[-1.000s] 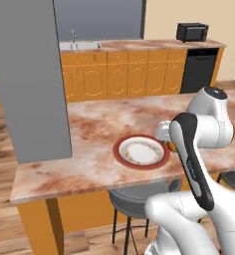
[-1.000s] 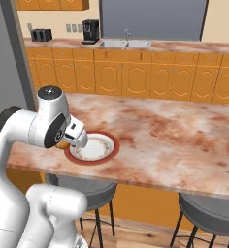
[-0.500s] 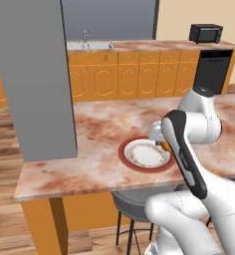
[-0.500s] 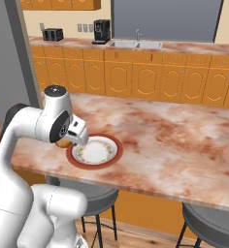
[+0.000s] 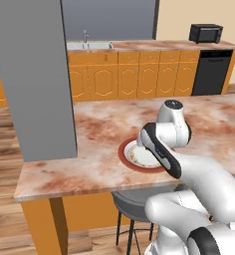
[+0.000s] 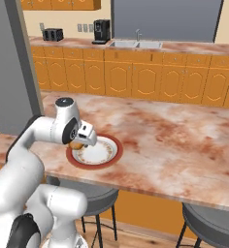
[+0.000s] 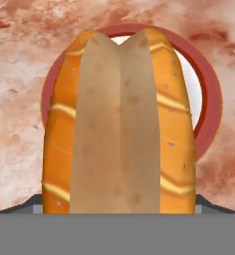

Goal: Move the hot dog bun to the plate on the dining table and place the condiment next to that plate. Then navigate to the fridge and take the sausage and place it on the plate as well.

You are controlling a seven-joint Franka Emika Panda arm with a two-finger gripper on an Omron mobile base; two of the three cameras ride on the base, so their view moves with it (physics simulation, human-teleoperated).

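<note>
The hot dog bun (image 7: 119, 124), orange-tan with a lengthwise split, stands big and close in the hand view. My gripper (image 6: 78, 144) is shut on it, and its fingertips are hidden behind the bun. The bun (image 6: 76, 145) hangs just over the left edge of the red-rimmed plate (image 6: 105, 162) (image 5: 125, 156) (image 7: 212, 99). That plate lies near the front edge of the reddish marbled dining table (image 5: 92, 144) (image 6: 179, 145). The condiment, the sausage and the fridge are out of view.
A tall plain grey pillar (image 5: 37, 79) (image 6: 12, 63) stands at the table's left end. Round grey stools (image 6: 208, 225) (image 5: 132, 201) sit under the front edge. Behind are orange cabinets (image 5: 139, 77), a sink (image 6: 136, 43), a black oven (image 5: 211, 72) and a coffee machine (image 6: 102, 31).
The base has driven and both base views have shifted. The hand still holds the bun over the plate's edge, a little lower and closer to it.
</note>
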